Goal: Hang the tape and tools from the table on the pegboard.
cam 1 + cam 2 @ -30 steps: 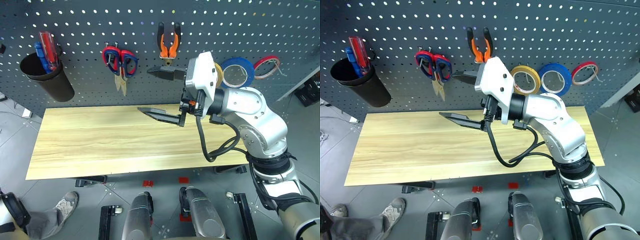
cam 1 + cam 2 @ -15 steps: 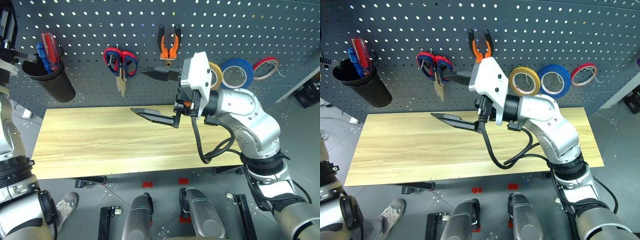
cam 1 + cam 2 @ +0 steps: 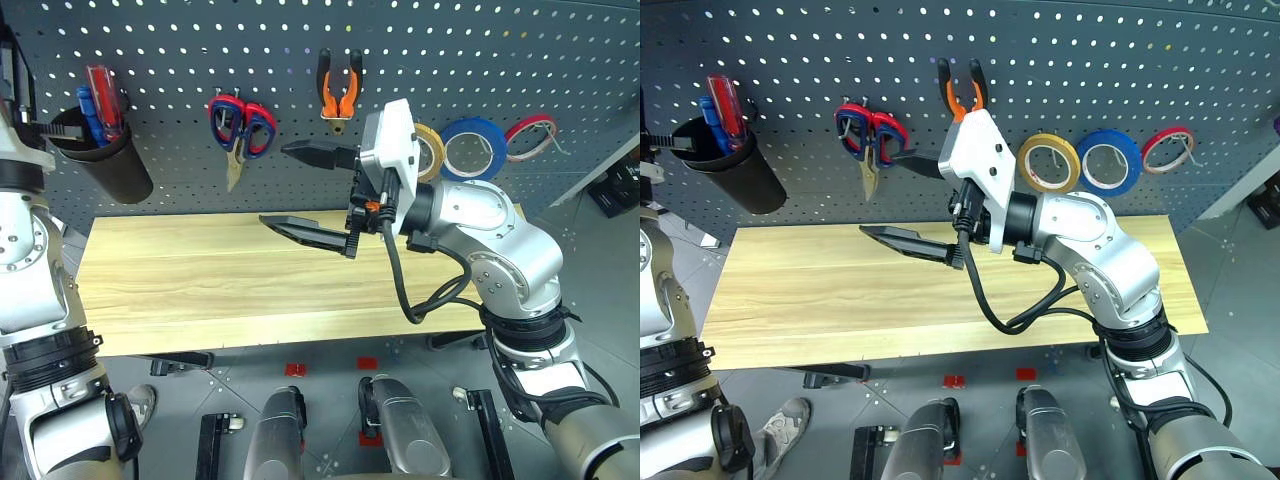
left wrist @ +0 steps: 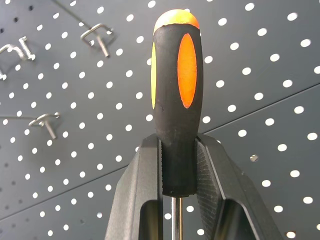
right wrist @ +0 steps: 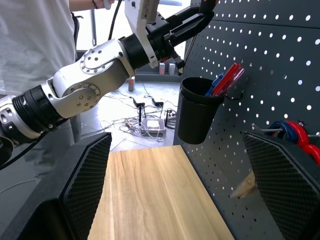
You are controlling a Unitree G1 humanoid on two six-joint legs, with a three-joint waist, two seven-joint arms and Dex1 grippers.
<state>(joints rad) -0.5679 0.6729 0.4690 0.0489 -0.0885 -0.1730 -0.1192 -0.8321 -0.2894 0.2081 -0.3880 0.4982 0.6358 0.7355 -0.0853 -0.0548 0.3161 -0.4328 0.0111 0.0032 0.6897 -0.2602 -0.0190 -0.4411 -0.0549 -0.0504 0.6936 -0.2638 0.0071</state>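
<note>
Silver-grey arms, black grippers

Rounded silver shells on the right arm [image 3: 500, 250], black ribbed joint rings, a black cable looped beneath the forearm. White angular wrist housing with small orange fittings ahead of the right gripper [image 3: 305, 190]. Black wedge fingers [image 4: 145, 200] with cross-hatched inner pads on the left gripper [image 4: 178, 185]. Same silver shells and black collars on the left arm [image 5: 85, 85].

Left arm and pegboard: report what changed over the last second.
The left arm has come into the head views from the left edge and now stands beside the black cup. The left claw is shut on the orange-black screwdriver. Unchanged: the right claw open above the table; the pliers, red-and-blue scissors and yellow tape on the pegboard.
</note>
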